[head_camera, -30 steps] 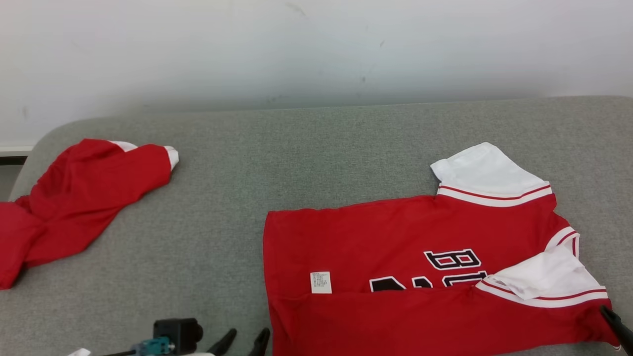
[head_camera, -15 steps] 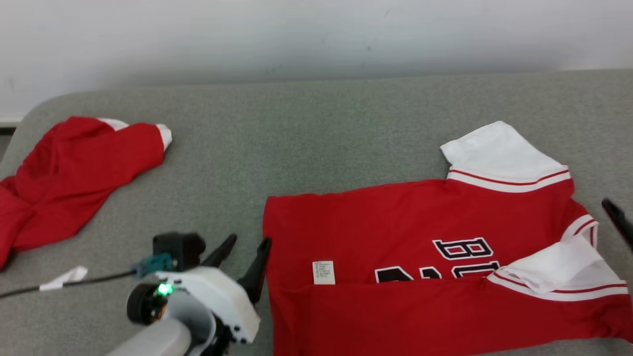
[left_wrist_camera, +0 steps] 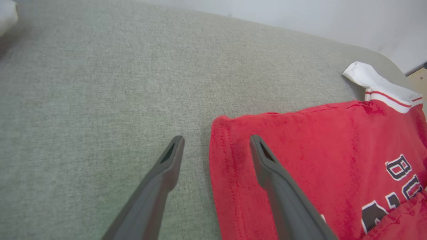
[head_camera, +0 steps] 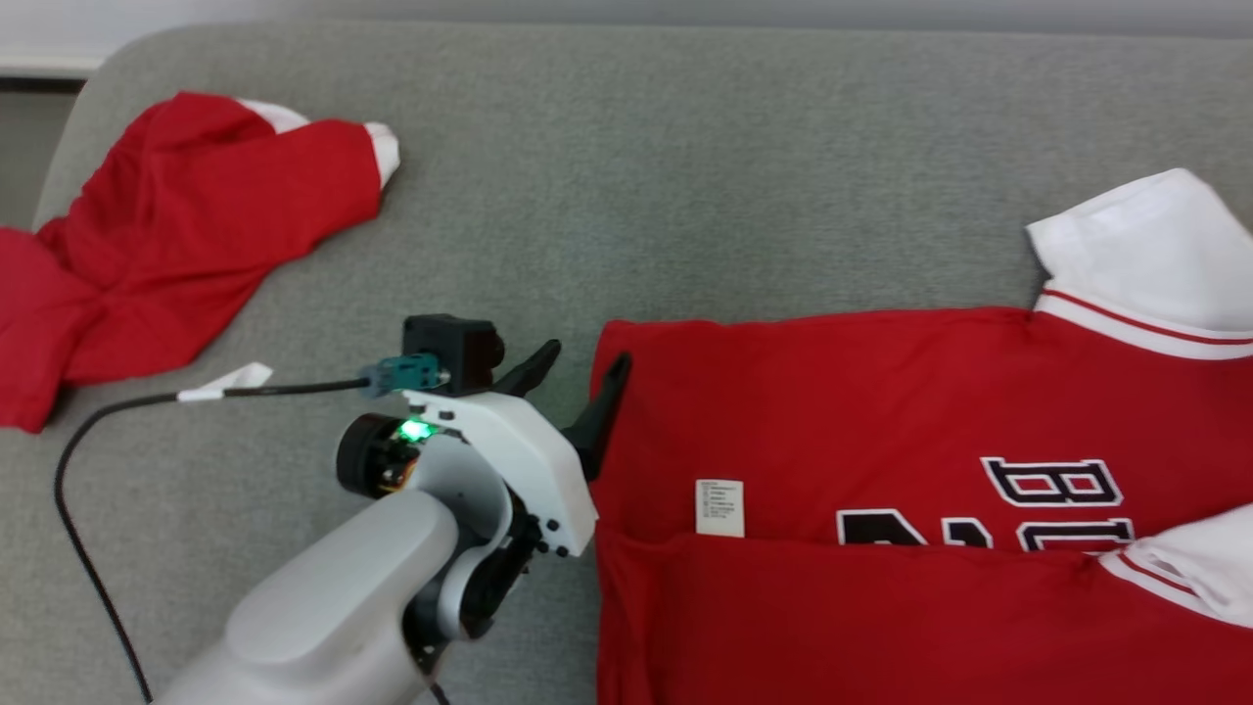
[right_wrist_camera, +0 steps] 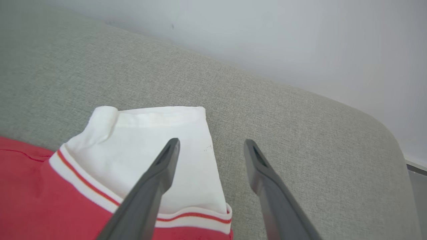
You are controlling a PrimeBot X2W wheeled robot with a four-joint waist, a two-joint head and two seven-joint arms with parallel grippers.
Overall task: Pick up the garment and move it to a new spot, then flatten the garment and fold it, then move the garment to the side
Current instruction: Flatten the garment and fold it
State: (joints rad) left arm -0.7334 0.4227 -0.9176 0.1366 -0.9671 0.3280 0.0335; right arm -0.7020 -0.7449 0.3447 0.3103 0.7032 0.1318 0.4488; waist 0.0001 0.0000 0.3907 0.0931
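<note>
- At the bottom left of the head view, the pale left arm (head_camera: 333, 597) now reaches in. A second ago only its finger tips peeked up there. A thin black cable (head_camera: 313, 388) trails from it.
- The left gripper (head_camera: 587, 354) has moved forward to the left edge of the red jersey (head_camera: 832, 411) with black letters. Its two dark fingers are spread wide and hold nothing.
- In the left wrist view, one finger is over the grey fabric cushion (left_wrist_camera: 100, 83) and the other is over the red cloth, near the far left corner. I cannot tell if they touch it.
- The jersey lies flat at the lower right of the head view, on the cushion. Its near side is already folded up, just below a small white label (head_camera: 719, 507).
- The whole picture has slid too, but that is the head camera tipping down, not the jersey moving.
- Farther back, the right gripper (right_wrist_camera: 211, 141) hovers over the far white sleeve (right_wrist_camera: 150, 133), fingers spread and empty.
- I think both grippers are getting ready to grab the far edge for the next fold.
- At the upper left lies another crumpled red cloth (head_camera: 186, 225), well apart.
</note>
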